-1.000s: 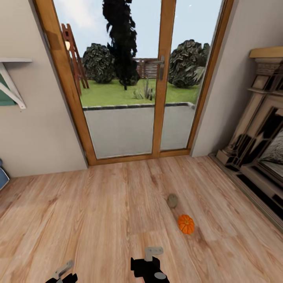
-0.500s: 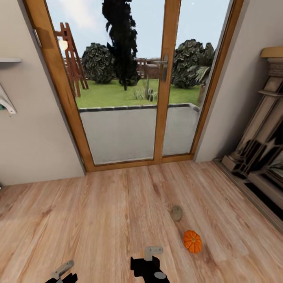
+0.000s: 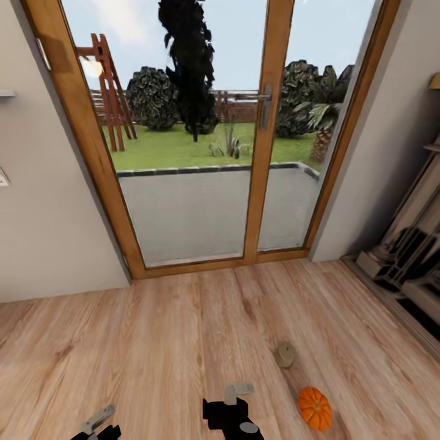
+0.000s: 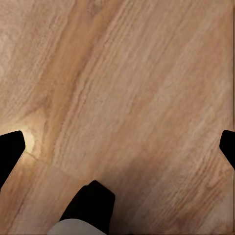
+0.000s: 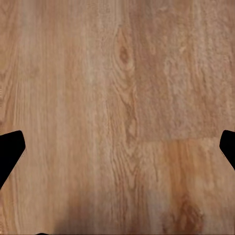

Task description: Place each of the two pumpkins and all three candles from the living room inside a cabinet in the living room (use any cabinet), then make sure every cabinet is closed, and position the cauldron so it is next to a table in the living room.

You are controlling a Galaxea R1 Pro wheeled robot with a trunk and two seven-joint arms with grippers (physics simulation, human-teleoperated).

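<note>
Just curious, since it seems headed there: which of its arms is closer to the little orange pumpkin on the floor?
The right. The right gripper sits just left of the pumpkin; the left gripper is farther off, toward the left edge.

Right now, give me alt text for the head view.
An orange pumpkin and a beige candle lie apart on the wood floor, ahead and right of the robot. Beyond them stands a closed glass patio door overlooking a garden.

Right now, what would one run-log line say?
phase: approaching | on wooden floor: orange ribbed pumpkin, beige stubby candle | left gripper: open, empty | right gripper: open, empty
</note>
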